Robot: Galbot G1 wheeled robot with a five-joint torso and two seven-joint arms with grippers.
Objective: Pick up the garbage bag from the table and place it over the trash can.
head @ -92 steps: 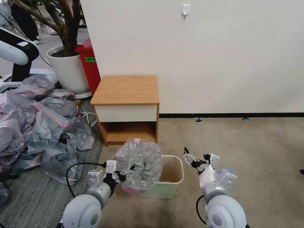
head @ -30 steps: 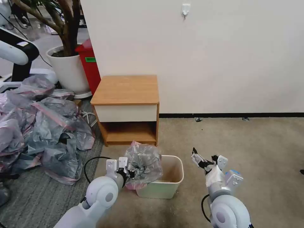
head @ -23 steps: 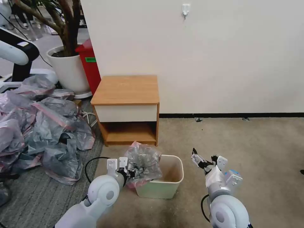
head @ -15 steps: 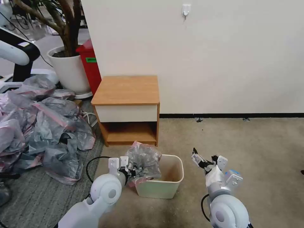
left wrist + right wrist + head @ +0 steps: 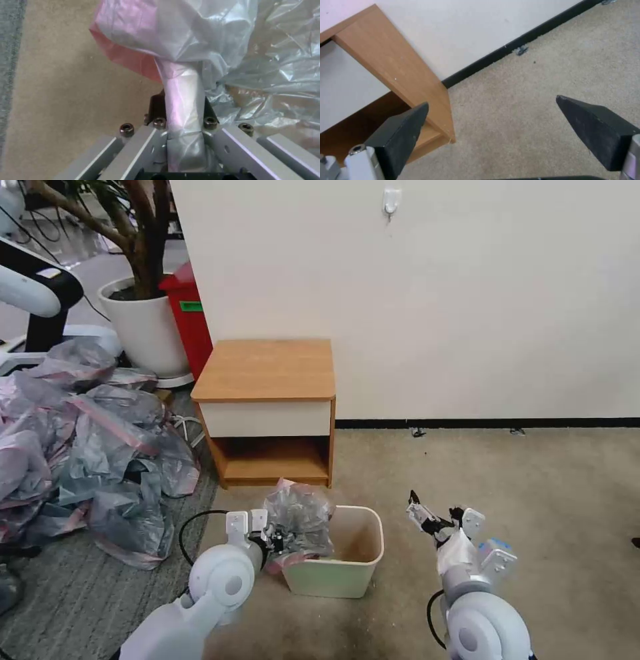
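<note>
Beige carpet (image 5: 520,500) covers the floor up to a plain white wall (image 5: 433,300) with a dark baseboard; farther left it gives way to grey ribbed matting. Against the wall stands the table (image 5: 267,370), a small nightstand whose light-brown wooden surface is bare, with a white drawer front and an open lower shelf. To its left are a tall red bin (image 5: 190,320), a white planter (image 5: 143,323) holding a tree trunk, and a big heap of grey-pink bags (image 5: 87,440) on the matting.

Near the robot, in front of the nightstand, the trash can (image 5: 337,573) sits on the carpet, cream with a rolled rim. The garbage bag (image 5: 299,520), crumpled grey plastic with a pink edge, is bunched over the can's left rim, partly hanging outside on the left.

The left gripper (image 5: 275,540) is just left of the can; its jaws are clamped on a twisted neck of the bag (image 5: 183,105), the film billowing out beyond them in the left wrist view.

The right gripper (image 5: 433,517) hovers over the carpet to the right of the can, well apart from it. Its jaws stand wide apart, with nothing between the dark fingertips (image 5: 400,132).
</note>
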